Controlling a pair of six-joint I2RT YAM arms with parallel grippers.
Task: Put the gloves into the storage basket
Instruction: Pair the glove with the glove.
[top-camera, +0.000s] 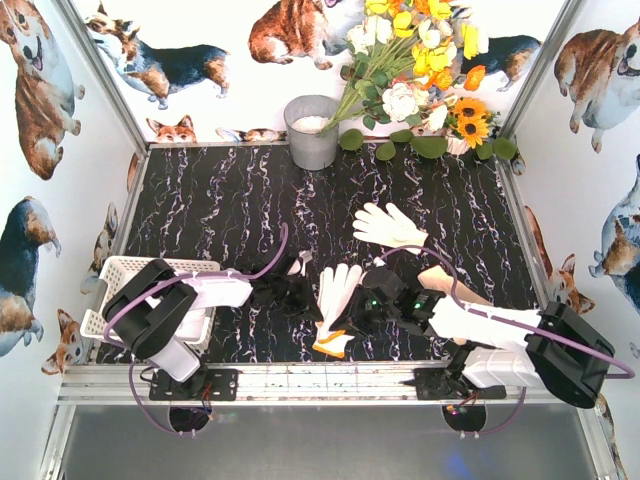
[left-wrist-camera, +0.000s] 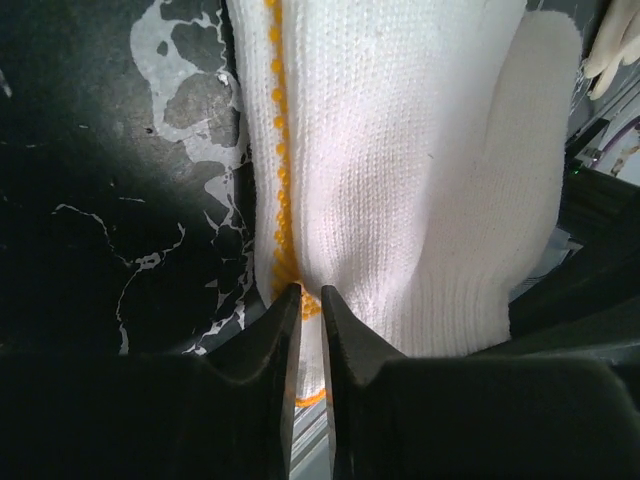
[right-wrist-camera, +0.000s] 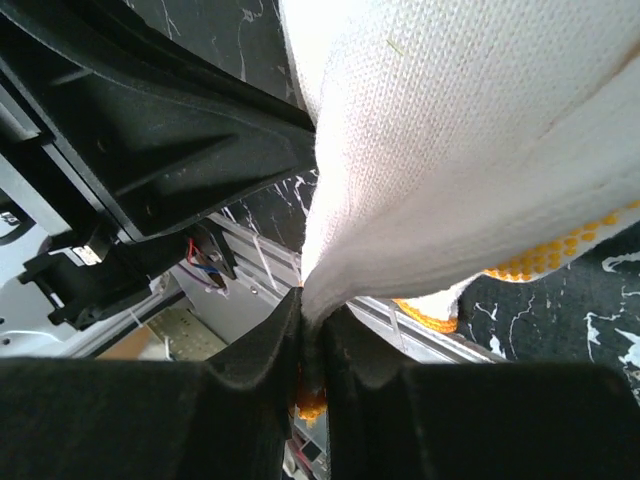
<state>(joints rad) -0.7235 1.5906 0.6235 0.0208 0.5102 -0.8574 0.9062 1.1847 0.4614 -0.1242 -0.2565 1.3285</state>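
Well to the left, the storage basket sits at the tabletop's near corner, partly hidden by the left arm, which reaches low and level toward the right. The left claw has its jaws almost together, pinching the orange-stitched edge of a white knit glove lying near the middle front. That glove looks light, limp and floppy, so a pinch of bunched fabric by the cuff seems the surest hold. The right arm stretches in low, and the right claw is clamped on a fold of the same glove, tenting it. A second glove lies apart behind.
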